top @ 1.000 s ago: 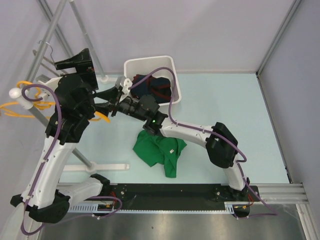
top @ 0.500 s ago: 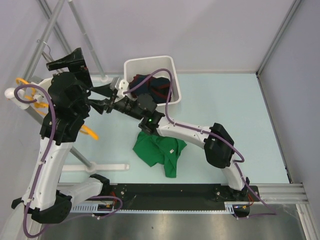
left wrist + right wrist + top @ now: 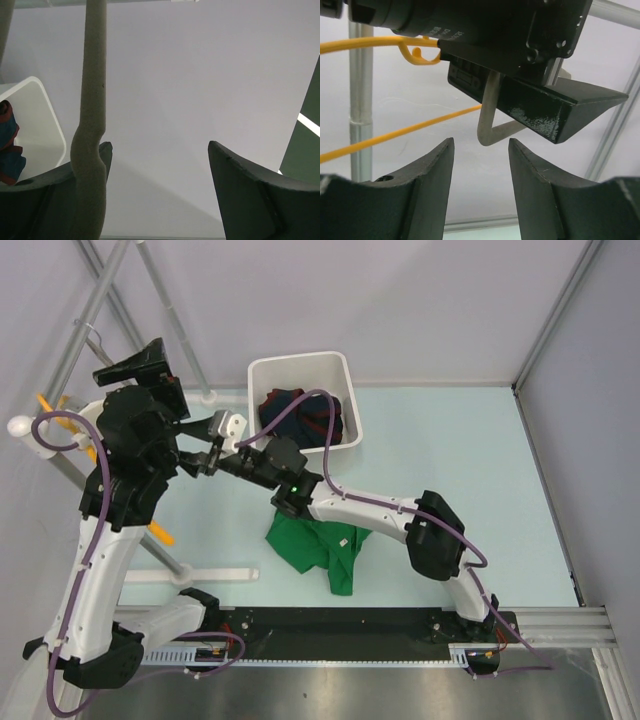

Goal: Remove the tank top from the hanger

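Note:
The bright green tank top [image 3: 318, 548] lies crumpled on the table, off the hanger, below the right arm. The grey-beige hanger [image 3: 91, 125] is bare. One arm of it runs upright along the left finger [image 3: 102, 160] of my left gripper [image 3: 159, 150], whose jaws stand wide open with an empty gap. My right gripper [image 3: 481, 145] is open too. The hanger's bent end [image 3: 488, 131] sits just beyond its fingertips, under the left gripper's black finger [image 3: 560, 107]. Both grippers meet high up at the left, beside the rack.
A white bin [image 3: 300, 365] at the back holds a dark navy garment with red stripes [image 3: 305, 412]. Orange hangers [image 3: 375, 46] hang on the metal rack [image 3: 110, 315] at the left. The rack's foot [image 3: 205, 572] lies on the table near the left arm.
The right gripper has moved left, away from the bin, up to the left gripper, and its jaws have narrowed a little. The orange hangers have swung back left. The tank top has not moved.

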Robot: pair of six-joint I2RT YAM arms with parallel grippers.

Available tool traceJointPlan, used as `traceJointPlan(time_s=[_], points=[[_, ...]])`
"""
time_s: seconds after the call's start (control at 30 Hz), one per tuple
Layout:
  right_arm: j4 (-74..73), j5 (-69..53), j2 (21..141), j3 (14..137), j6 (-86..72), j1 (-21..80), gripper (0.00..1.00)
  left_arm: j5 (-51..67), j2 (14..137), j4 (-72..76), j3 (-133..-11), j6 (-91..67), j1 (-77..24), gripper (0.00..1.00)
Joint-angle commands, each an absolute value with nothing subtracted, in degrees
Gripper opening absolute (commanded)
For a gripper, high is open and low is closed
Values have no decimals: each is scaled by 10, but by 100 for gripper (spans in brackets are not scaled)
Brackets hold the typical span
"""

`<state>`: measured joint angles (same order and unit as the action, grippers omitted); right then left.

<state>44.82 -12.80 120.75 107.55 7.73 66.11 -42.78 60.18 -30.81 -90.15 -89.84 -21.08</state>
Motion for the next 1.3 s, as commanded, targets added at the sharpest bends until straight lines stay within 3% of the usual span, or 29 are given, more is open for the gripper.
traceJointPlan(time_s=[0.0, 0.37, 0.73, 1.07, 1.27], points=[[485, -88, 1219, 1096, 126, 670, 52, -418, 584, -311, -893, -927, -202, 82], [475, -63, 1206, 1088, 217, 678, 50, -379, 584, -314, -886, -964, -187, 81], [513, -42, 1205, 1075, 259, 690, 53, -263, 572, -307, -868, -996, -147, 82], [525, -40, 1196, 1081, 286, 690, 52, -244, 556, -295, -860, -1025, -144, 83], [535, -35, 1192, 1078, 276, 686, 46, -232, 558, -280, -853, -1035, -144, 84]])
